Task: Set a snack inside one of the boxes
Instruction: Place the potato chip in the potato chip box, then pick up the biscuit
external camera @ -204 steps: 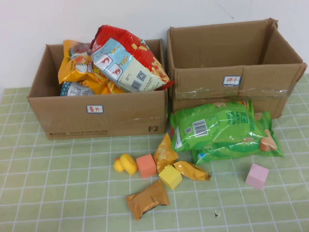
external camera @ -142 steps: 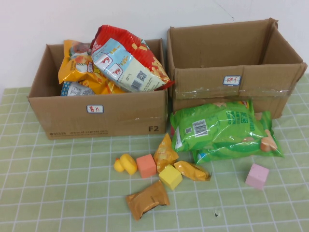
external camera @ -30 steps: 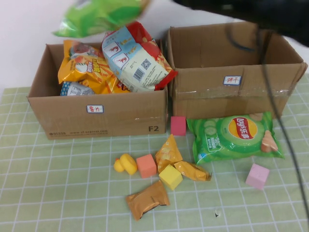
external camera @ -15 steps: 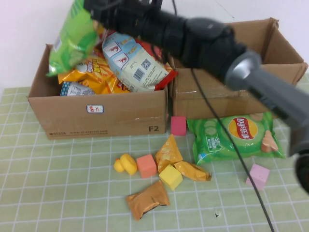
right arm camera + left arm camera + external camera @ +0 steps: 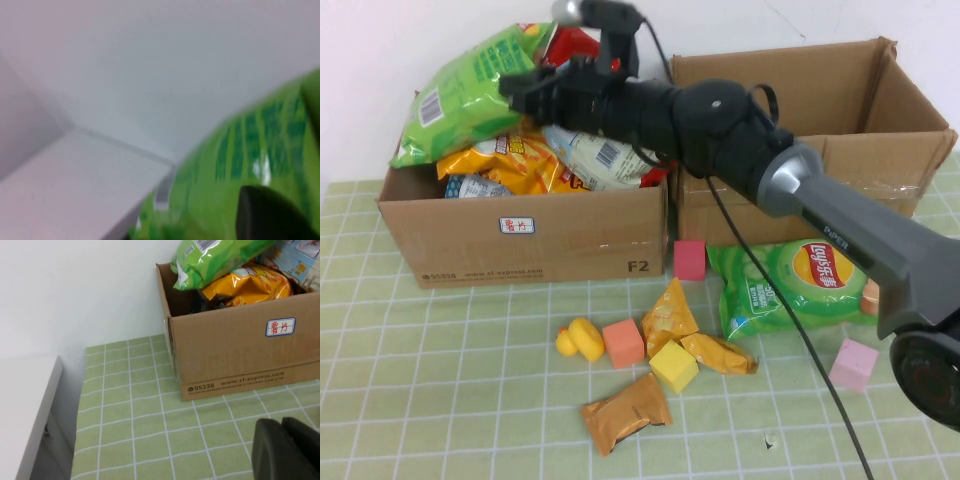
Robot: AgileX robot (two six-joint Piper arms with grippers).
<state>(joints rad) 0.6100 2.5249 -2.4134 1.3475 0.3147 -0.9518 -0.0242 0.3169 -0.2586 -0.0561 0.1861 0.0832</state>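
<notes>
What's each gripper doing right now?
Right gripper: above the left box, opening to release the green chip bag.
Left gripper: raised beside that box, grip cannot be told.

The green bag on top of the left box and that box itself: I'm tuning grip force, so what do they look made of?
The green bag, at the right tool over the left box, looks like thin glossy plastic film: it shines and crinkles. The box looks like matte brown corrugated cardboard, with printed text and a paper label. The left tool is raised high over the tablecloth.
</notes>
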